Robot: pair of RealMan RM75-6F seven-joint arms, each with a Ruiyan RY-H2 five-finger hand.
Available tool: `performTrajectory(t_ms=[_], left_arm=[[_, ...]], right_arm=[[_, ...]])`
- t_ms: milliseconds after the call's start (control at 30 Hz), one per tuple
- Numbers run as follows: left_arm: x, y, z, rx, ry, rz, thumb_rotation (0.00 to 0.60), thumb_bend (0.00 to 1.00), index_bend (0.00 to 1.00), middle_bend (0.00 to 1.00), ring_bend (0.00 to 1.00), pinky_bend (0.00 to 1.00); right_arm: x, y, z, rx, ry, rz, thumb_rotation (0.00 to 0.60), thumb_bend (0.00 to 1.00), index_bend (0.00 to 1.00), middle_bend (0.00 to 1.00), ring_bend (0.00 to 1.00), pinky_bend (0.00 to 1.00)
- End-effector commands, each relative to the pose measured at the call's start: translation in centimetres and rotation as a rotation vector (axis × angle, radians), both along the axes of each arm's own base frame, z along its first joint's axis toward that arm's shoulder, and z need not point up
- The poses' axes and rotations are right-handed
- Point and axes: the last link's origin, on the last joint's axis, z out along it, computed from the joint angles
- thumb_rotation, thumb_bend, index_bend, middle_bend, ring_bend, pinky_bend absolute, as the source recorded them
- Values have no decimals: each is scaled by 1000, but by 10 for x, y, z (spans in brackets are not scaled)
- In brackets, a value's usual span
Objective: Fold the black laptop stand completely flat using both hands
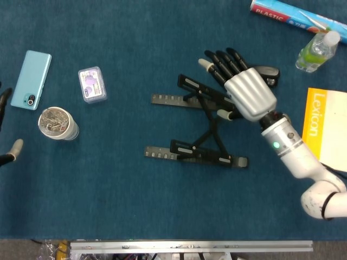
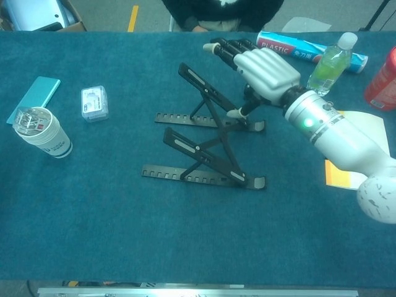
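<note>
Hovering open-fingered over the black laptop stand (image 2: 204, 145), the right hand (image 2: 263, 67) is needing firm, level downward pressure; the left hand (image 1: 6, 127) is barely showing, grip unclear.

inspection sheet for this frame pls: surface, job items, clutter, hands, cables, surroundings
Surface: blue cloth-covered table.
Job's things: black laptop stand, unfolded, upper arms raised off its base rails.
Clutter: light blue phone, small clear case, paper cup, black stapler, plastic wrap box, green bottle, yellow Lexicon booklet, red can.
Hands: right hand over the stand's far side, fingers extended, thumb near the rail; contact unclear. Left hand only at the frame edge.
Cables: nothing seen.
Surroundings: person seated behind the table; floor with a yellow line.
</note>
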Motion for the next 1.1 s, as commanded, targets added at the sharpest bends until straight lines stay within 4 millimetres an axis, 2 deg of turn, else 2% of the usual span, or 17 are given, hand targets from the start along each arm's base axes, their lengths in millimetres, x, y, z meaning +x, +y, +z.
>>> performTrajectory(t_ms=[33,233,367,500,667,900,1100], left_arm=[[1,0,0,1,2,1,600,247,0,0,0,0],[1,-2,3,5,8,7,600,247,0,0,0,0],[2,-4,3,1,6,3,600,247,0,0,0,0],[2,-6,5,8,9,7,600,247,0,0,0,0],[0,-9,8,16,9,12,600,247,0,0,0,0],[-6,-10,9,14,4,23,600,247,0,0,0,0],[-8,-10,10,13,-1,18,600,247,0,0,0,0]], right_arm=[[0,11,7,35,-57,-6,600,0,0,0,0,15],[7,42,16,117,-120,32,600,0,0,0,0,15],[14,62,16,163,-144,69,600,0,0,0,0,14],[20,74,13,200,-165,89,600,0,0,0,0,15],[28,82,5,232,-176,110,600,0,0,0,0,14],[36,96,-24,218,-89,219,600,0,0,0,0,14],[31,90,-29,99,-20,296,600,0,0,0,0,13]])
